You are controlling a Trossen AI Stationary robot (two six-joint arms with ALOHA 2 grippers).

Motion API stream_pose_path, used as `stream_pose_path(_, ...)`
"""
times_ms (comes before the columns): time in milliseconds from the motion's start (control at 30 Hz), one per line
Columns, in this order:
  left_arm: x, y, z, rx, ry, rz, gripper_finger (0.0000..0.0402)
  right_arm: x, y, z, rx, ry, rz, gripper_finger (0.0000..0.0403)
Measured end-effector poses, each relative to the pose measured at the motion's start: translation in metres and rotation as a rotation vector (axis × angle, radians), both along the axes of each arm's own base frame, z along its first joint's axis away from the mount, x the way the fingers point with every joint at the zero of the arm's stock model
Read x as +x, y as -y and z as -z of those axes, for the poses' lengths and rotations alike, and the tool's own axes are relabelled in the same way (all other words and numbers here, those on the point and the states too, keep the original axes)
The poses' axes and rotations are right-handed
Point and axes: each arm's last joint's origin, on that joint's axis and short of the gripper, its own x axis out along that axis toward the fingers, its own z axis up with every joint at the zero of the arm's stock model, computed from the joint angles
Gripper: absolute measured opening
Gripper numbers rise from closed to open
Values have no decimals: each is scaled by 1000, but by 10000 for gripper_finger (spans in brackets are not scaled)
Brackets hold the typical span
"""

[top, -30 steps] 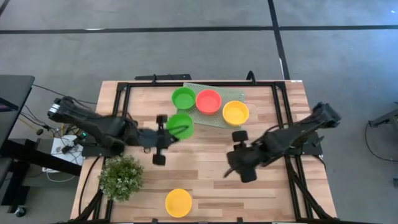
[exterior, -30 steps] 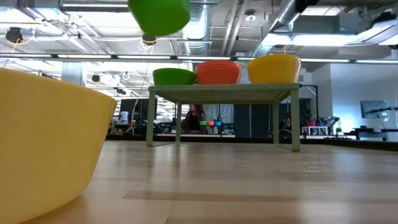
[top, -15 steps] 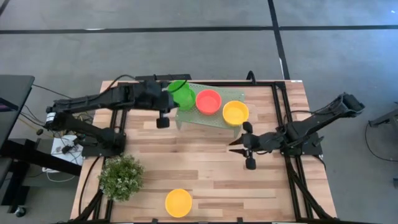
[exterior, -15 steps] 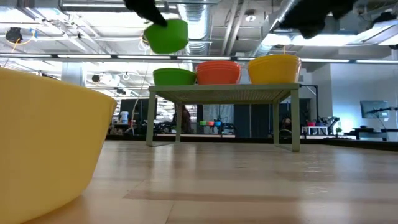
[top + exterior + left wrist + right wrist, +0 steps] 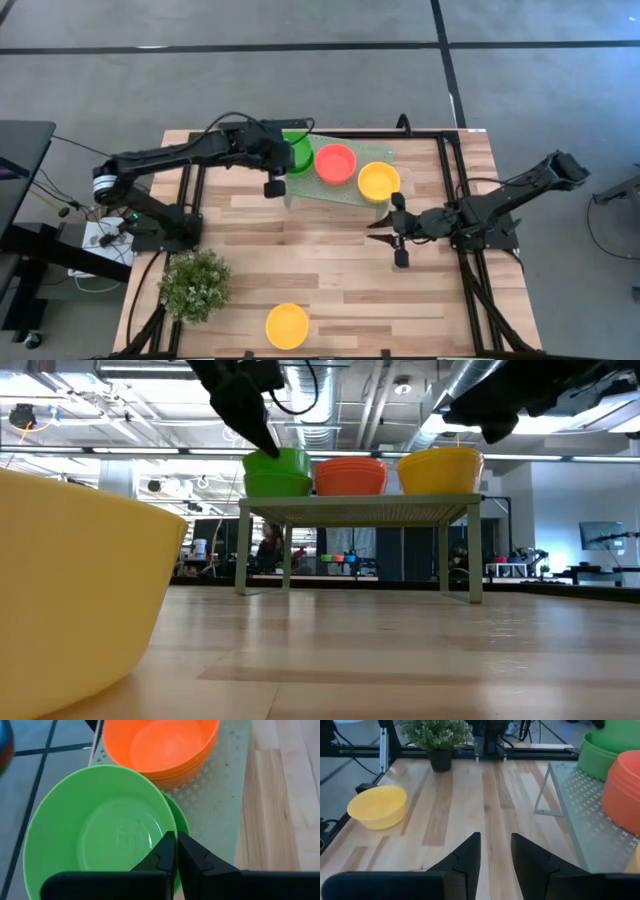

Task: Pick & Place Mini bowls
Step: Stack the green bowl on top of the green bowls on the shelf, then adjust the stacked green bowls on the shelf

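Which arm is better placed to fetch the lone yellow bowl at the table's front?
Right. Its gripper is open and empty mid-table, facing bare table, the yellow bowl off to one side; the left gripper is shut on a green bowl over the rack.

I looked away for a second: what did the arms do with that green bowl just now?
The left gripper, shut on the green bowl's rim, carried it from mid-table to the rack, over the green stack. The right gripper drew back, open. The orange stack, yellow stack, loose yellow bowl and plant stayed.
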Motion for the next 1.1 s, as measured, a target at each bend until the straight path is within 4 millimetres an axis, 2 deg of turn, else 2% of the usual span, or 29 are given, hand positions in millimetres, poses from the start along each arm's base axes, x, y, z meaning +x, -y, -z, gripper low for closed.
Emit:
stream_pose_path(433,4,3,4,8,-19,4,17,0,0,0,-3,-3,0,103)
stream_pose_path(733,7,4,6,31,-29,-7,89,0,0,0,-3,-3,-1,103)
stream_pose_path(933,11,18,6,43,-17,36,116,0,0,0,-3,-3,-1,103)
stream_pose_path(1100,11,44,-5,120,24,63,114,0,0,0,-3,-3,-1,103)
